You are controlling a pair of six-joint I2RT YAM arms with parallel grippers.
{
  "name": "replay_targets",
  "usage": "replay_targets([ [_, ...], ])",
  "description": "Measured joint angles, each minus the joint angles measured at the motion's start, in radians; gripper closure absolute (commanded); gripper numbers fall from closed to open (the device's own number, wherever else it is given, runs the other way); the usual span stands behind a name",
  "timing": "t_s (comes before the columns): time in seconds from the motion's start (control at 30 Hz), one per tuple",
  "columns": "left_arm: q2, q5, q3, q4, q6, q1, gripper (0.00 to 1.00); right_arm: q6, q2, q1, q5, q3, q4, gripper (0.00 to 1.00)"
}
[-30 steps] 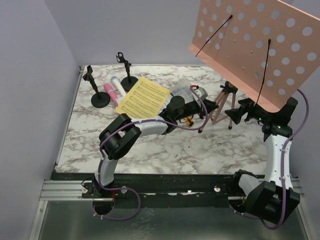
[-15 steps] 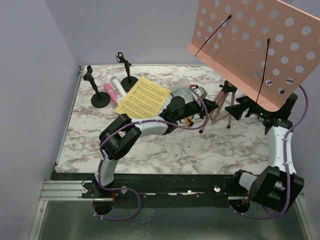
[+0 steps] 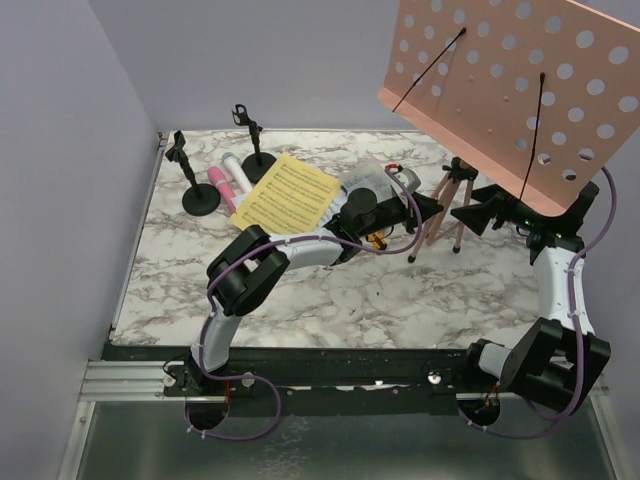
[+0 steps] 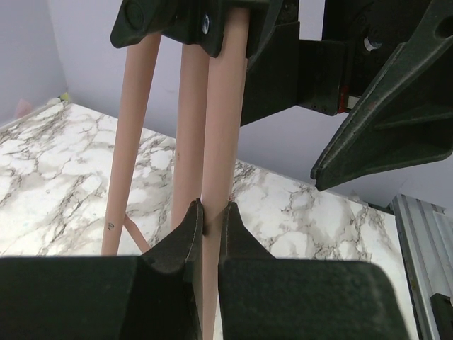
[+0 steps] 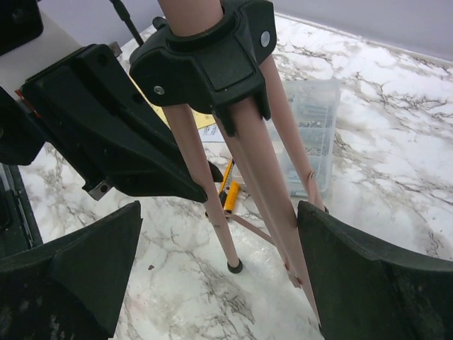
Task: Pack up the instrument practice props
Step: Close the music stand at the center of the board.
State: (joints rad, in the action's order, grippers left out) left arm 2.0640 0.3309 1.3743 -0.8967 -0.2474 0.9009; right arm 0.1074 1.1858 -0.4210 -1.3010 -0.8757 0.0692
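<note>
Left gripper (image 4: 210, 218) is pinched shut on one leg (image 4: 221, 142) of the rack (image 3: 500, 90), well below the black hub (image 4: 184, 21), apparently to steady the tripod or gather it for folding. The right gripper (image 5: 219, 212) gapes wide on either side of the same legs and holds nothing, placed, it seems, to take them from the opposite side. The rack stands at the right rear of the table (image 3: 350, 310), its desk tilted high above both arms. Where the arms crowd together in the overhead view, it is hard to say whether every foot rests on the top. The legs are smooth, matte pink tubes splaying from a moulded plastic hub with small screws. The desk is a flat pink plate punched with round holes and crossed by two thin black wires. Behind the legs lie a clear box (image 5: 315, 113) and a knife (image 5: 230, 195). At left rear wait the yellow sheet (image 3: 285, 195), pink mic (image 3: 218, 185), white mic (image 3: 238, 175) and two round-based holders (image 3: 201, 200), all unpacked on the veined marble-look surface.
</note>
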Motion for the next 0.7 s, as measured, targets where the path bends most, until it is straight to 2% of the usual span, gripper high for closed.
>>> replay_targets([
  [0.07,0.008,0.0,0.01,0.001,0.0,0.0,1.0,-0.024,0.0,0.0,-0.001,0.001,-0.026,0.01],
  [0.7,0.096,0.0,0.134,-0.002,-0.013,-0.002,1.0,-0.328,0.073,0.0,0.026,0.011,-0.332,0.0],
])
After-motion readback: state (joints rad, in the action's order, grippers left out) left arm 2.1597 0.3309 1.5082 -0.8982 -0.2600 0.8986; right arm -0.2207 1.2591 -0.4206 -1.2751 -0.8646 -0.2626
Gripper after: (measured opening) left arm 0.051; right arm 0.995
